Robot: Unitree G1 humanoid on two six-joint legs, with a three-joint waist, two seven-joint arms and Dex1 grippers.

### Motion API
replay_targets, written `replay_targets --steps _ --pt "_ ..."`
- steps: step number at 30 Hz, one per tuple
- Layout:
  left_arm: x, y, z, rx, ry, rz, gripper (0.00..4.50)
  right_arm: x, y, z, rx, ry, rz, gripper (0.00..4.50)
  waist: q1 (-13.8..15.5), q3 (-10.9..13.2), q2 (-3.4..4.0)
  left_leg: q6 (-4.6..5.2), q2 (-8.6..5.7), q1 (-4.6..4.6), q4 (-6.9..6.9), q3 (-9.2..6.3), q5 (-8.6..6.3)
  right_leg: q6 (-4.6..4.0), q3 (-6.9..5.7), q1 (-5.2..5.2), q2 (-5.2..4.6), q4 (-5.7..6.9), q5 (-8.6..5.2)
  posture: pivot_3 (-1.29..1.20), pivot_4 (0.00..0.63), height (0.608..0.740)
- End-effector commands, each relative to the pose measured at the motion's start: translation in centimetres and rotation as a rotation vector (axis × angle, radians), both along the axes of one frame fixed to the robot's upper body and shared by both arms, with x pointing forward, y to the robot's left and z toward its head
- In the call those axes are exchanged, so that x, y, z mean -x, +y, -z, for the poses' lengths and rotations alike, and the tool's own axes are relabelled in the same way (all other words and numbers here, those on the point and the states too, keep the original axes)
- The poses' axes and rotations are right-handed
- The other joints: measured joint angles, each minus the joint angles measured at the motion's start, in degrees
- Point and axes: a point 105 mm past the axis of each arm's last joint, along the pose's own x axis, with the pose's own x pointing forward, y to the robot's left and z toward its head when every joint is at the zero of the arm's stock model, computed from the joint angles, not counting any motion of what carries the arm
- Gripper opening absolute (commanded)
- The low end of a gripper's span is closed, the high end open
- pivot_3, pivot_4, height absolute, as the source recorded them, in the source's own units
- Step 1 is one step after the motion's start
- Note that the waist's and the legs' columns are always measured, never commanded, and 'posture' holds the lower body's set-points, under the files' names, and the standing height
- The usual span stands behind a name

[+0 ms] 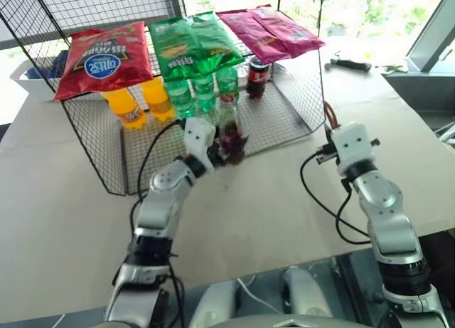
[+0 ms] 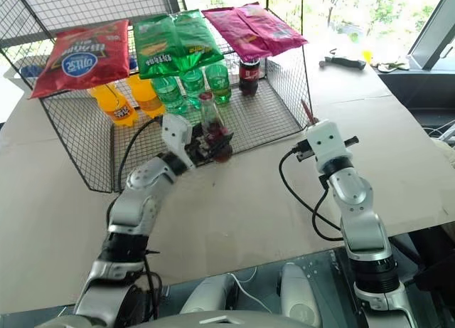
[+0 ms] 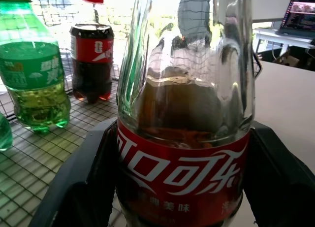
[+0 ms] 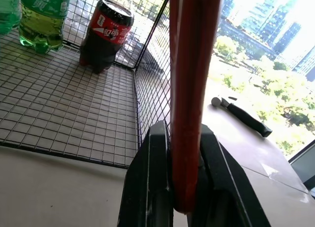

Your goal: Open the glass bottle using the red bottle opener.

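Nearest on the paper-covered table (image 1: 71,221), the right gripper (image 4: 183,153) pinches the red bottle opener (image 4: 189,79), which stands upright between its fingers. At the wire rack's (image 1: 106,164) front edge, the left gripper (image 3: 177,187) clasps the glass bottle (image 3: 184,138), upright and partly filled with dark liquid. Deeper inside stand green bottles (image 1: 202,93), orange bottles (image 1: 128,107) and a short dark cola bottle (image 1: 257,77). Snack bags (image 1: 106,57) lie on top.
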Motion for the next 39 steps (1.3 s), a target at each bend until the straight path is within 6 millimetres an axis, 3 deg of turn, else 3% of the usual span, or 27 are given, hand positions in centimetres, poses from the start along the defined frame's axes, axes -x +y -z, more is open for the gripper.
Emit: replay_targets --steps 1,7,12,14,16,33,39 --pt "2.1 -1.0 -1.3 -0.005 -0.083 0.077 2.76 0.0 0.1 -1.4 -0.009 -0.06 -0.011 0.0 0.14 0.0 0.0 0.0 0.0 0.01 0.01 0.01 0.0 0.0 0.0 0.0 0.0 0.02 0.0 0.0 0.15 0.74" --pt "2.9 -0.3 1.4 -0.011 -0.033 0.068 2.76 -0.2 0.4 -1.4 -0.003 -0.063 -0.024 0.0 0.65 -0.04 0.0 0.0 -0.03 0.07 0.06 0.07 0.0 -0.01 0.04 0.01 0.02 0.1 0.0 0.0 0.15 0.74" --pt "3.2 -0.6 1.6 -0.005 -0.044 0.09 2.76 -0.2 0.5 -1.4 0.003 -0.064 -0.029 0.0 0.87 -0.05 0.0 0.0 -0.04 0.06 0.06 0.08 0.0 -0.01 0.05 0.01 0.02 0.08 0.0 0.0 0.15 0.74" --pt "3.2 -0.6 1.3 0.003 -0.052 0.092 3.77 -0.2 0.6 -1.3 0.005 -0.062 -0.034 0.0 0.89 -0.05 0.0 0.0 -0.04 0.06 0.06 0.08 0.0 -0.01 0.05 0.01 0.02 0.07 0.0 0.0 0.15 0.74" --pt "2.9 -0.3 1.0 -0.003 -0.071 0.073 4.48 -0.2 0.7 -1.2 0.005 -0.058 -0.04 0.0 0.9 -0.05 0.0 0.0 -0.05 0.05 0.06 0.09 0.0 -0.01 0.05 0.01 0.01 0.07 0.0 0.0 0.15 0.74" --pt "3.0 -1.0 -3.7 0.087 -0.243 0.068 4.48 -0.5 1.3 -0.3 0.033 -0.033 -0.086 0.0 0.97 -0.05 -0.01 0.0 -0.06 0.06 0.11 0.09 0.0 -0.01 0.05 0.02 0.02 0.13 0.01 0.0 0.15 0.74" --pt "2.8 -1.2 -2.8 0.085 -0.226 0.077 4.48 -0.4 1.4 -0.3 0.042 -0.036 -0.09 0.0 0.96 -0.05 -0.01 0.0 -0.06 0.06 0.11 0.09 0.0 -0.01 0.05 0.01 0.02 0.12 0.0 0.0 0.15 0.74"
